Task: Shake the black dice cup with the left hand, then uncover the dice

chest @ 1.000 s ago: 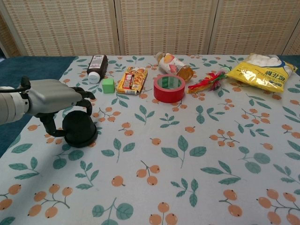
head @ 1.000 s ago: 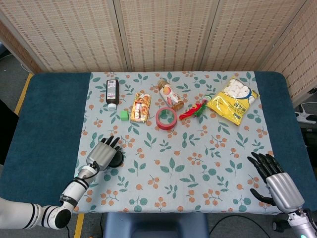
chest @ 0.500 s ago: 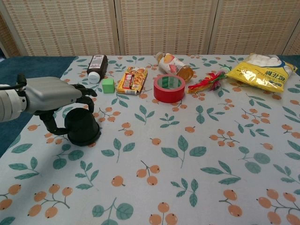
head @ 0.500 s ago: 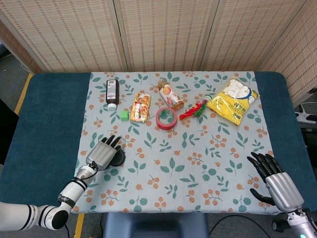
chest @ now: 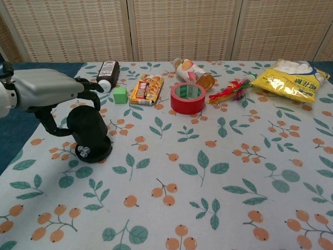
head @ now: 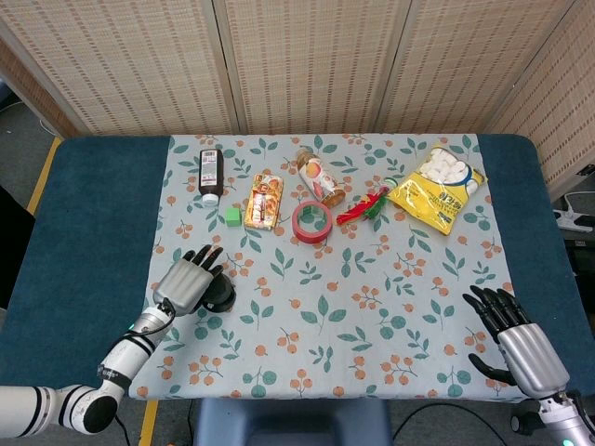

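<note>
Left hand fingers grip black dice cup, tilted off its base, white dice showing beneath; right hand open, fingers spread, at near edge; leaf-print cloth over blue table; woven screens behind.

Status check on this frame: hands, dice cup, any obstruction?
Left hand holds black dice cup, tilted up; dice showing on base. Right hand open, idle. Nothing crowding the cup.
</note>
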Tool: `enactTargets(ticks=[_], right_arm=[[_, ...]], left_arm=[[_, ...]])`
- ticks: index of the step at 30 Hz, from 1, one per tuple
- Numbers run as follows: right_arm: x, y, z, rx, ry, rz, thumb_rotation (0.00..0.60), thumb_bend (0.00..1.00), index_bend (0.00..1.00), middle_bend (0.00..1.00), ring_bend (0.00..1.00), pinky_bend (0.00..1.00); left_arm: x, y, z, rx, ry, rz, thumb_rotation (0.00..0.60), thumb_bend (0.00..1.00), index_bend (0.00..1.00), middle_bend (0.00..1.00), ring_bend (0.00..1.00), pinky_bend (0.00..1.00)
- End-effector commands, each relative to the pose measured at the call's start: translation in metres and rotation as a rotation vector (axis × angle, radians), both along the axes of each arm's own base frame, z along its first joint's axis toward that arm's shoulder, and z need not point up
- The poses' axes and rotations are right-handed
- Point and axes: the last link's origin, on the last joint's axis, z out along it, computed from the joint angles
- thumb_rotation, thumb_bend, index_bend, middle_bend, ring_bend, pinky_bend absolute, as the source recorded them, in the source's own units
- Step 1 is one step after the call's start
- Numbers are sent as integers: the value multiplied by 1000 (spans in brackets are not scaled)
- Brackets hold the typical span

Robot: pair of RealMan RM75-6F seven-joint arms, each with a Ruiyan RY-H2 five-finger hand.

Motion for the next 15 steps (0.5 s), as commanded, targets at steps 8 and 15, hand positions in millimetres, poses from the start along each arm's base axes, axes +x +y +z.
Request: enactTargets(ticks=[8,15], right_arm=[[0,2,2,-2,-4,6,600,167,0,0,0,0],[1,2,-1,4,3,6,600,167,0,0,0,0]], left_arm=[[-41,15,17,51,26,146,600,337,488,0,0,218],[-66,25,13,46,67,225,600,336,404,0,0,216]])
